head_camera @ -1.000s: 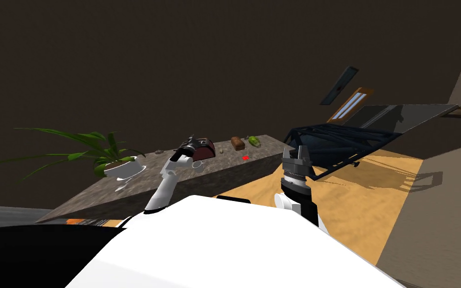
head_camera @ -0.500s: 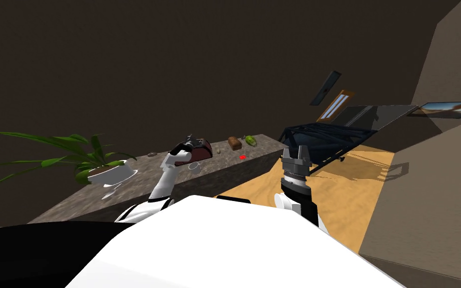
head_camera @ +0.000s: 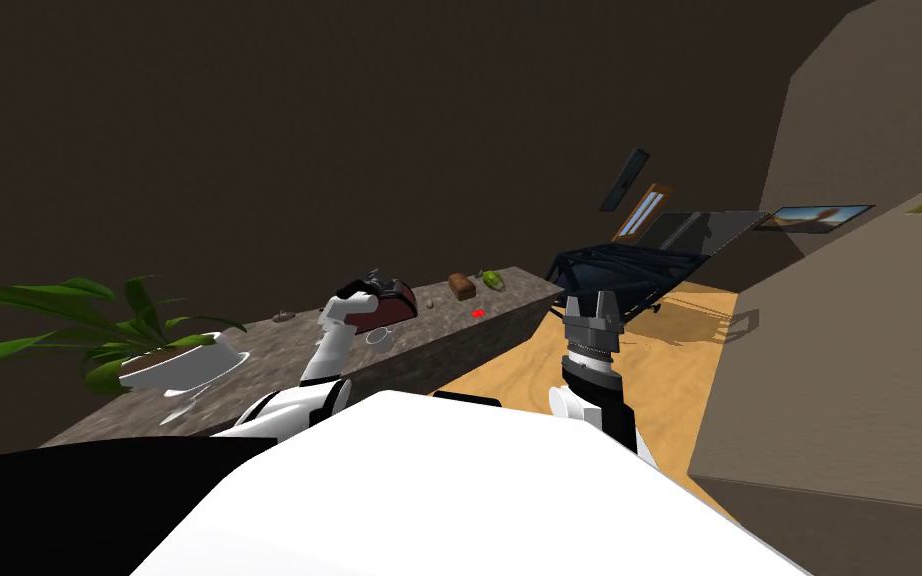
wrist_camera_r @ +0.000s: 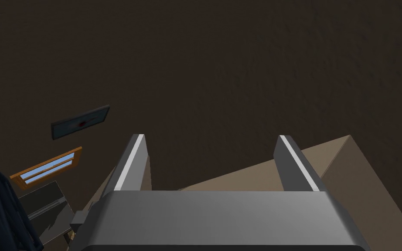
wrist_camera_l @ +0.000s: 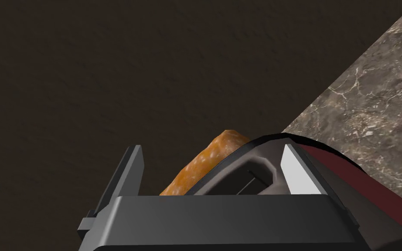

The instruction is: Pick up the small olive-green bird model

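The small olive-green bird model (head_camera: pixel 490 279) lies near the far end of a grey-brown stone counter (head_camera: pixel 279 365). My left gripper (head_camera: pixel 377 280) hovers well short of it, over a dark red toaster (head_camera: pixel 396 300). In the left wrist view this gripper (wrist_camera_l: pixel 211 147) is open, with the toaster's black top (wrist_camera_l: pixel 257 167) and an orange-brown slice (wrist_camera_l: pixel 204 161) showing between its fingers. My right gripper (head_camera: pixel 591 300) is raised off the counter's end, over the floor, and is open and empty (wrist_camera_r: pixel 212 137).
A brown block (head_camera: pixel 462 287) sits beside the bird, and a red spot (head_camera: pixel 478 313) marks the counter in front of them. A plant in a white pot (head_camera: pixel 174 365) stands at the counter's near left. A dark frame structure (head_camera: pixel 629 270) stands on the wooden floor (head_camera: pixel 589 360) beyond.
My head view has swung, so the counter and its things have slid left in the picture. The left arm stays over the toaster. The right gripper has kept its pose.
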Controlling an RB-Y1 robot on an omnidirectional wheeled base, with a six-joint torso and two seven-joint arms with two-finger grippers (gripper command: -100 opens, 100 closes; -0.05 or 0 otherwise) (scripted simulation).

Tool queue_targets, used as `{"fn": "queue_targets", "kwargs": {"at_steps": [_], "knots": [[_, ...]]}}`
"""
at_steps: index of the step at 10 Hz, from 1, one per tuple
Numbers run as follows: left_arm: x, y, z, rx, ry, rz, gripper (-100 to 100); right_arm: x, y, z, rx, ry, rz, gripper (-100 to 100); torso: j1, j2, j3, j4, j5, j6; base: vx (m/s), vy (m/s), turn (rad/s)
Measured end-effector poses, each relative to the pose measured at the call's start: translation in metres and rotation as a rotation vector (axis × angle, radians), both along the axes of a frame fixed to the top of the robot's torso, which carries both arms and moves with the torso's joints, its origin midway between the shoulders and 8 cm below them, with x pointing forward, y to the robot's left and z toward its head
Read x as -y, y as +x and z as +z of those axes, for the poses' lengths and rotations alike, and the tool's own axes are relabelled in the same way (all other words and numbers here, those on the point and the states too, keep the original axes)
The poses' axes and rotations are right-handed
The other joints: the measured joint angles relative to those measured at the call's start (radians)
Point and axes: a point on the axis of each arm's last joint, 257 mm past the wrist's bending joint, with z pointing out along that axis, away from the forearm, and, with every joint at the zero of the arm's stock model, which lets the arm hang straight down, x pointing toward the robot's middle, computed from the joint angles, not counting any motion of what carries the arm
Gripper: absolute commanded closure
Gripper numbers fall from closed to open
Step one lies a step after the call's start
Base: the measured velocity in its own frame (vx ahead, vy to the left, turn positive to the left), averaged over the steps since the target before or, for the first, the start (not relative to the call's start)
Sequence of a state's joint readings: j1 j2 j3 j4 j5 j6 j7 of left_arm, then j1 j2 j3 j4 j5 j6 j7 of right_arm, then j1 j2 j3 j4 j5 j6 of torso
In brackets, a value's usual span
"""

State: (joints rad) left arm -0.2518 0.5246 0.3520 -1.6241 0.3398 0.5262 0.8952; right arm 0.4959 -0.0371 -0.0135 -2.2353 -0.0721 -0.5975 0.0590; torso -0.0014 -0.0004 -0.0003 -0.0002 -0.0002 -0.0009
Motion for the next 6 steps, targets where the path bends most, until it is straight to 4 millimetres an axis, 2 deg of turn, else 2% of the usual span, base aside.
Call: {"fn": "queue_targets", "kwargs": {"at_steps": [2,4,5,6], "knots": [[-0.014,0.003,-0.004,-0.032,-0.044,0.029,-100,0.000,0.000,0.000,0.000,0.000,0.000,0,0.000,0.000,0.000,0.000,0.000,0.001,0.004,-0.019,-0.148],[-0.026,0.005,-0.014,-0.070,-0.087,0.056,-100,0.000,0.000,0.000,0.000,0.000,0.000,0,0.001,0.000,0.000,0.000,0.000,0.000,0.004,-0.019,-0.058],[-0.037,0.007,-0.010,-0.076,-0.114,0.077,-100,0.000,0.000,0.000,0.000,0.000,0.000,0,0.000,0.000,0.000,0.000,0.000,0.001,0.008,-0.023,-0.125],[-0.046,0.006,-0.016,-0.097,-0.144,0.097,-100,0.000,0.000,0.000,0.000,0.000,0.000,0,0.000,0.000,0.000,0.000,0.000,0.000,0.016,-0.035,-0.232]]}}
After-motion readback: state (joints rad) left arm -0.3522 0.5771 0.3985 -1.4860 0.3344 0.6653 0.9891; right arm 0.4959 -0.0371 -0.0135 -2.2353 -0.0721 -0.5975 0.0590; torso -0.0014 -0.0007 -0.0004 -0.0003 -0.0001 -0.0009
